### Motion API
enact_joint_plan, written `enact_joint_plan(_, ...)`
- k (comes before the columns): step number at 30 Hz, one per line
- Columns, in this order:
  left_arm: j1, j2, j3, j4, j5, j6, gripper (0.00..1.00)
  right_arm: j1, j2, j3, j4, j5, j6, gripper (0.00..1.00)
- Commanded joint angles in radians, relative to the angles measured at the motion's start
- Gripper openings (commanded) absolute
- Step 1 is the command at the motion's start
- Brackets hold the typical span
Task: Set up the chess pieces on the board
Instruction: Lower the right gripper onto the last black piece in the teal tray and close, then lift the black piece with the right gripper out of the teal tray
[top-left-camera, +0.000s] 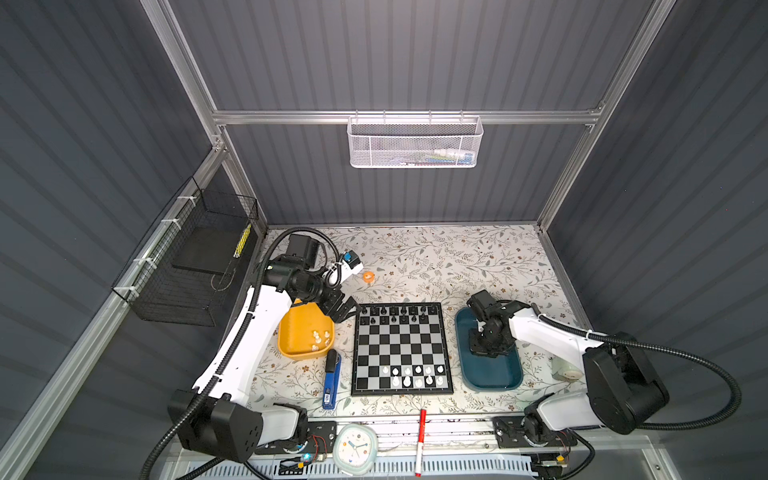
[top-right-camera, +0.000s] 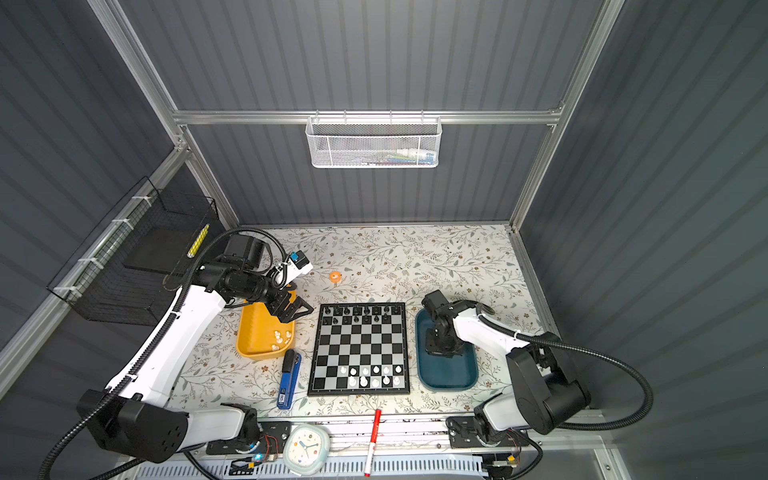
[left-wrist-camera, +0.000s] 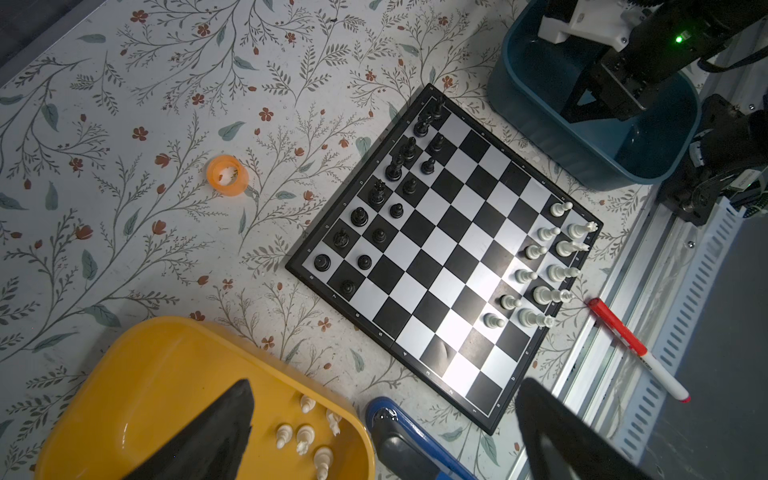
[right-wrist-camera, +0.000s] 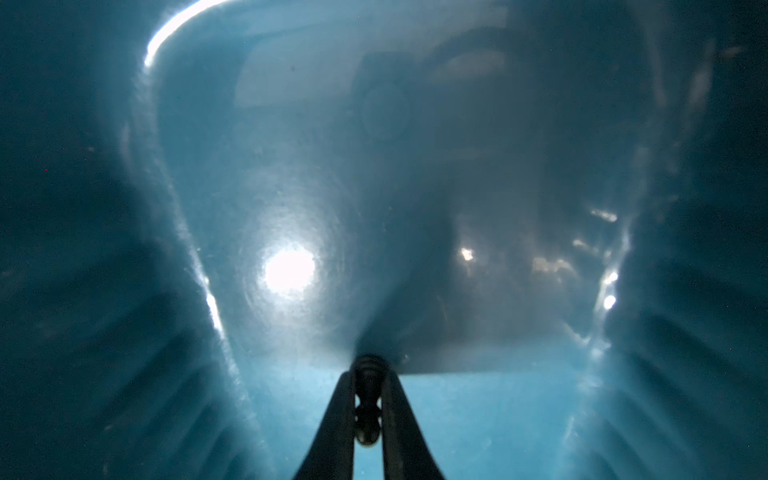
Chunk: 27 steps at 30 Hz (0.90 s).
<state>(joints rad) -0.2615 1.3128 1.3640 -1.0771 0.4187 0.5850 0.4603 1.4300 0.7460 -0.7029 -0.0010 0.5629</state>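
flanking board (top-left-camera: 401, 345): yellow tray (top-left-camera: 296, 332), stapler (top-left-camera: 331, 380) | teal tray (top-left-camera: 496, 376) encloses right tool (right-wrist-camera: 368, 376) pinching chessman (right-wrist-camera: 368, 432)

The board (top-left-camera: 401, 345) is free across its middle rows. Black pieces (top-left-camera: 394, 314) crowd its far edge, white pieces (top-left-camera: 417, 375) its near right. The far desk (top-left-camera: 457, 257) is open but for an orange ring (top-left-camera: 368, 276). Left, the yellow tray (top-left-camera: 297, 328), stapler (top-left-camera: 331, 380) and spread left claw (top-left-camera: 348, 314) block. Right, the right claw (right-wrist-camera: 368, 374) occupies the teal tray (top-left-camera: 494, 378).
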Motion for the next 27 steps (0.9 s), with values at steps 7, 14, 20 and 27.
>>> enact_joint_plan(7,-0.005,-0.01,0.013,-0.023,0.005,0.011,1.0,-0.004,-0.006,-0.001,-0.021,0.004,-0.016,0.14)
enact_joint_plan(14,-0.005,-0.013,0.009,-0.021,0.003,0.012,1.0,-0.001,-0.009,0.031,-0.061,0.024,-0.031,0.14)
enact_joint_plan(20,-0.005,-0.015,0.007,-0.022,0.0,0.011,1.0,0.003,-0.023,0.074,-0.098,0.038,-0.044,0.14)
enact_joint_plan(27,-0.005,-0.01,0.01,-0.018,0.004,0.01,1.0,0.006,-0.026,0.131,-0.139,0.047,-0.063,0.14)
